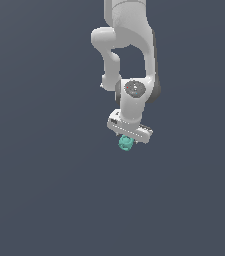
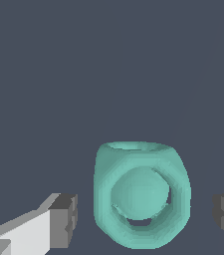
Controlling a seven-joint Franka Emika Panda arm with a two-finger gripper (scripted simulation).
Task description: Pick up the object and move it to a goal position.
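The object (image 2: 141, 195) is a teal-green lump with a large round hole facing the wrist camera and a ball-like core inside. It sits between my two dark fingertips (image 2: 63, 219), with a small gap on each side. My gripper (image 2: 146, 219) is open around it, and neither pad touches it. In the exterior view the object (image 1: 126, 143) shows as a tiny teal lump just under the white gripper (image 1: 129, 137), whose fingers are mostly hidden by the hand.
The flat dark grey floor (image 1: 44, 190) runs all around. The white arm (image 1: 129, 45) rises behind the gripper towards the top of the exterior view.
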